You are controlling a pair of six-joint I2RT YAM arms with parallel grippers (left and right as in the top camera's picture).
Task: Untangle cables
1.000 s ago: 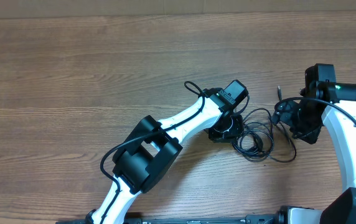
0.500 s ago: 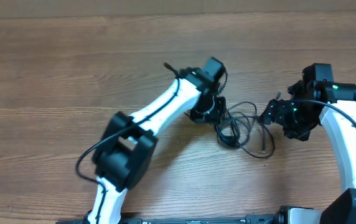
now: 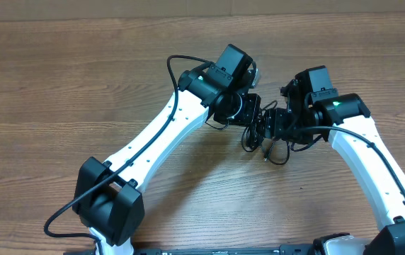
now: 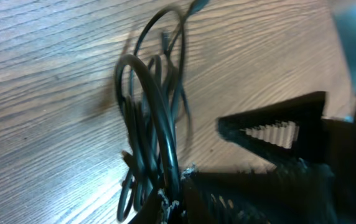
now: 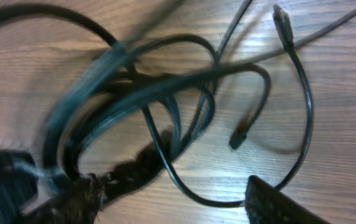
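Note:
The cables (image 3: 272,149) are a bundle of thin black loops held up above the wooden table, between my two grippers. My left gripper (image 3: 253,119) is shut on one side of the bundle; in the left wrist view the cables (image 4: 153,106) run into its jaws (image 4: 177,198) at the bottom edge. My right gripper (image 3: 280,126) is just to the right of the bundle, close to the left gripper. In the right wrist view its fingers (image 5: 178,202) are spread open, with a cable loop (image 5: 165,87) lying between them. Small plugs (image 5: 281,17) show at loose ends.
The wooden table (image 3: 61,85) extends around the arms. The left arm's white links (image 3: 153,142) stretch diagonally from the front left. The right arm (image 3: 372,163) comes from the front right. A serrated black finger (image 4: 271,130) shows close by in the left wrist view.
My left gripper has lifted the cable bundle left and toward the back of the table. My right gripper has moved left and now sits against the bundle.

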